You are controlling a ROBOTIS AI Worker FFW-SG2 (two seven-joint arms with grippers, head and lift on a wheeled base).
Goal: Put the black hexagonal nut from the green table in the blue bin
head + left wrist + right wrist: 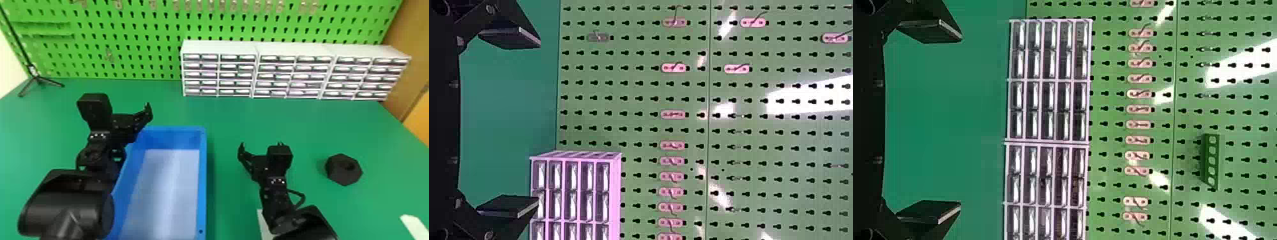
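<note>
The black hexagonal nut (pixel 344 169) lies on the green table (pixel 242 119) at the right. To its left in the head view is my right gripper (pixel 261 150), open above the table. My left gripper (pixel 129 111) is over the left far corner of the blue bin (pixel 203 178), whose visible floor is bare. In the left wrist view the fingers of the left gripper (pixel 536 122) stand wide apart with nothing between them. The right wrist view shows the right gripper (pixel 960 130) likewise spread, holding nothing.
White drawer cabinets (pixel 220 51) line the back of the table before a green pegboard (pixel 127 41). A black tripod (pixel 38 78) stands at the far left. White objects show at the lower right (pixel 415 225) and beneath the right arm.
</note>
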